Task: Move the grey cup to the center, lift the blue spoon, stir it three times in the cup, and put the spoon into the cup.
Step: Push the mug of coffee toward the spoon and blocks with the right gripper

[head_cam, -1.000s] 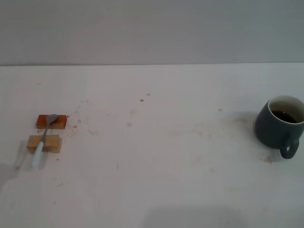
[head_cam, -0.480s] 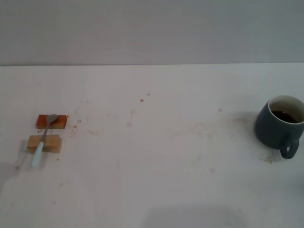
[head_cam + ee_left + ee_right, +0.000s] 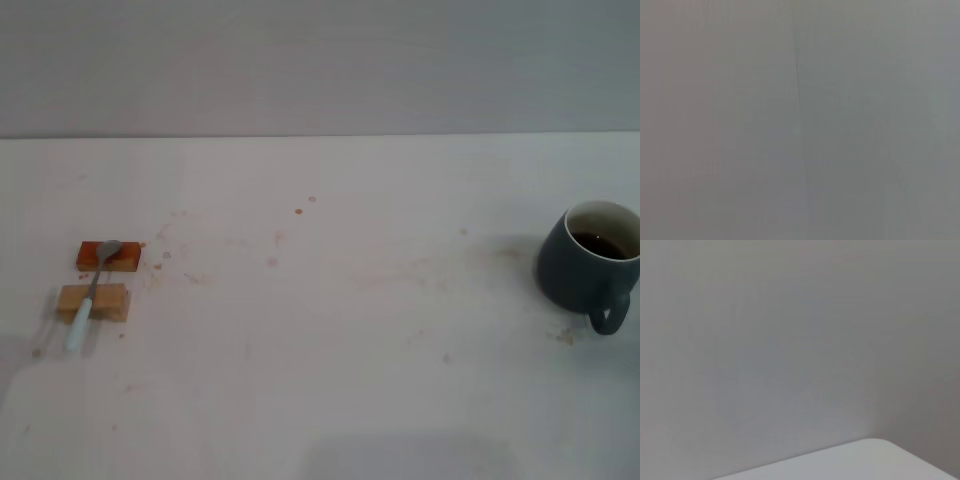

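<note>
**Cup and spoon at opposite ends of the counter**

Nothing on the counter [image 3: 330,330] has shifted since the earlier frames; only a faint shadow at the left edge has thinned. At the far right, the grey cup [image 3: 585,262] stands upright, its loop handle turned toward the robot and dark liquid showing inside the pale interior. Well apart from it on the left, the blue spoon [image 3: 91,292] lies across two small blocks: its metal bowl rests on the reddish block [image 3: 107,257], its pale handle crosses the tan block [image 3: 93,302]. Neither gripper appears in any view, so their fingers cannot be judged. Both wrist views show plain grey wall [image 3: 800,120], the right one also the counter's white edge.
</note>
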{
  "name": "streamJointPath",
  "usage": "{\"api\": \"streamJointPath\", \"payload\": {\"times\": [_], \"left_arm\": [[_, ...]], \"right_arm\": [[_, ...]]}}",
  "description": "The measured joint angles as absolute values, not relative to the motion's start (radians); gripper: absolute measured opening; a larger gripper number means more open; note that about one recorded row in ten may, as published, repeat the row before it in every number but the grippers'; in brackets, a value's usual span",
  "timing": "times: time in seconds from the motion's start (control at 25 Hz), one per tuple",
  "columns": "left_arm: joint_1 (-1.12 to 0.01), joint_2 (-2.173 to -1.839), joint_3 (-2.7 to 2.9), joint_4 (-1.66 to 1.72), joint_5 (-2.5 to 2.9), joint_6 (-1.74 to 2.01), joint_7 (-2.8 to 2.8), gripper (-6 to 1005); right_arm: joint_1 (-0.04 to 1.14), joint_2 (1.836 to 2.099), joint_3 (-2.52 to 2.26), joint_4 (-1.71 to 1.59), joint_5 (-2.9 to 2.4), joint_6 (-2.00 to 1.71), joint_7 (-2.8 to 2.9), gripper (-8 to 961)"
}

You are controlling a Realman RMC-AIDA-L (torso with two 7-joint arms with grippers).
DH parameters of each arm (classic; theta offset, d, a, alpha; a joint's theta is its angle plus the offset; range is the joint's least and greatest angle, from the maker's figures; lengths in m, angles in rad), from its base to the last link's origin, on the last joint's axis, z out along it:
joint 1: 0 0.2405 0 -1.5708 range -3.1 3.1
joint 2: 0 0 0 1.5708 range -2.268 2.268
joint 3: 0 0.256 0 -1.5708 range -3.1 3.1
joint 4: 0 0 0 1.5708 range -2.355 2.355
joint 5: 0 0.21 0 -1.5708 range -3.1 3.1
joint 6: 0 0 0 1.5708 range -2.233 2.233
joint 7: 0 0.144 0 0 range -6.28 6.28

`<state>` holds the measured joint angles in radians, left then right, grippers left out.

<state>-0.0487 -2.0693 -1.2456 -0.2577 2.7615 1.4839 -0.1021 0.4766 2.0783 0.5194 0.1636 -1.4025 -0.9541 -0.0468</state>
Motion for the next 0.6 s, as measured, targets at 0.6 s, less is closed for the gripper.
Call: {"api": "streamJointPath", "payload": {"times": [0.6], "left_arm": [[-0.058, -2.069, -1.246, -0.258, 2.743, 1.486, -0.099, 818]], "right_arm": [[0.505, 2.082, 0.514, 0.199, -1.466, -0.914, -0.053, -2]]}}
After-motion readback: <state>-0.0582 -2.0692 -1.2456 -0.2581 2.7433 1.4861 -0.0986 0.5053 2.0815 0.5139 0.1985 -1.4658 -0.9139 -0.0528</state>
